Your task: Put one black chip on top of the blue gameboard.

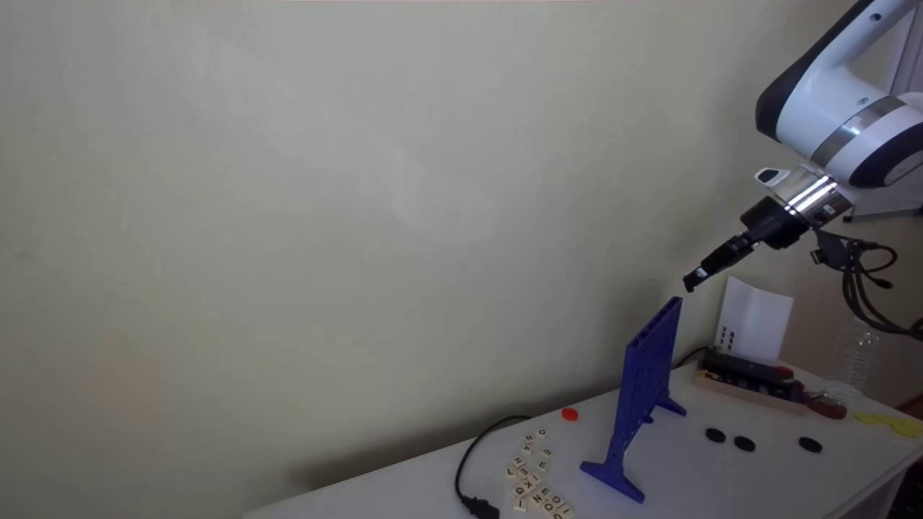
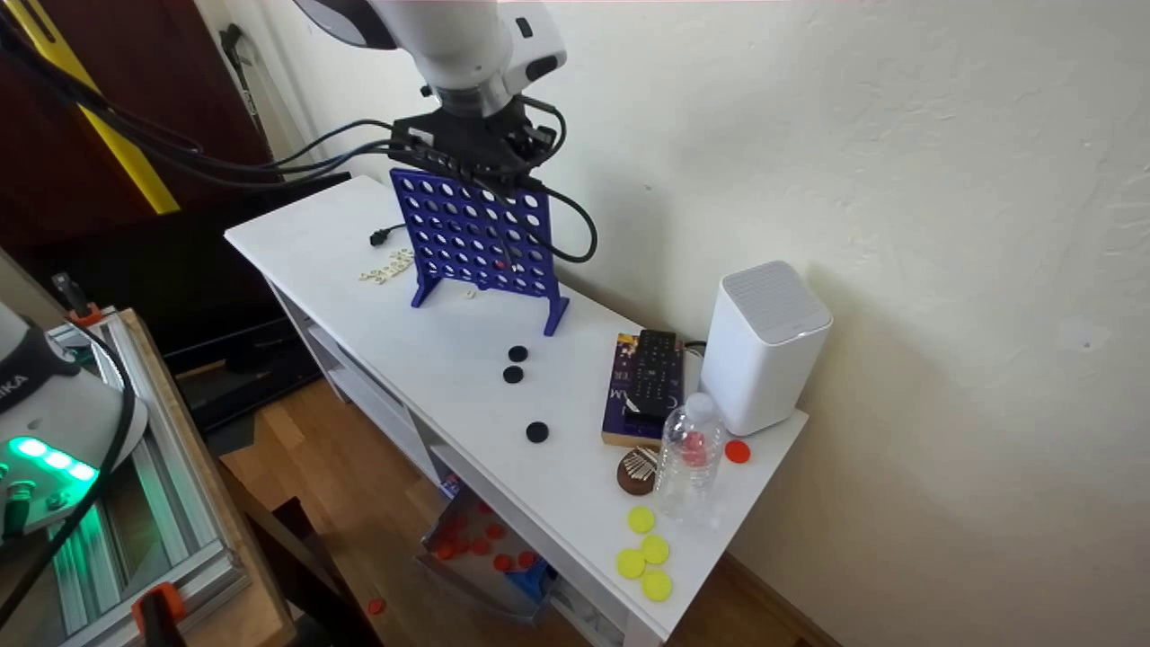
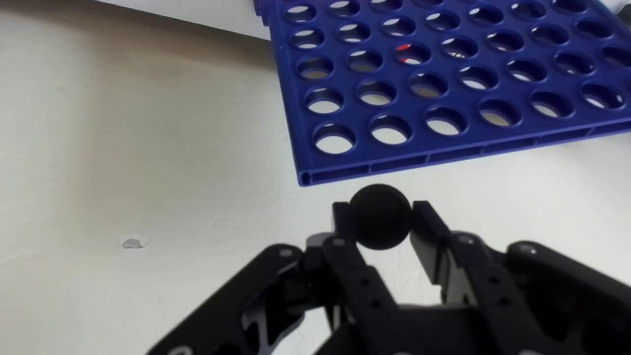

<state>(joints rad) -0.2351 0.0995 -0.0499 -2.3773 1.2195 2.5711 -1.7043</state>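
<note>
One black chip [image 3: 380, 217] sits pinched in the jaws, the arm [image 1: 829, 115] slanting down above the blue gameboard [image 1: 644, 375]

Blue gameboard [image 1: 647, 373]: upright obstacle. Free room: bare tabletop [image 2: 456, 331] between it and flat black chips [image 2: 536, 432]. Bottle [image 2: 685, 472]: standing obstacle.

wrist view: top and right edges crop the board [image 3: 449, 68]. in an exterior view, the arm [image 2: 472, 90] partly covers it; the tiles [image 2: 392, 270] are too small to read.
</note>
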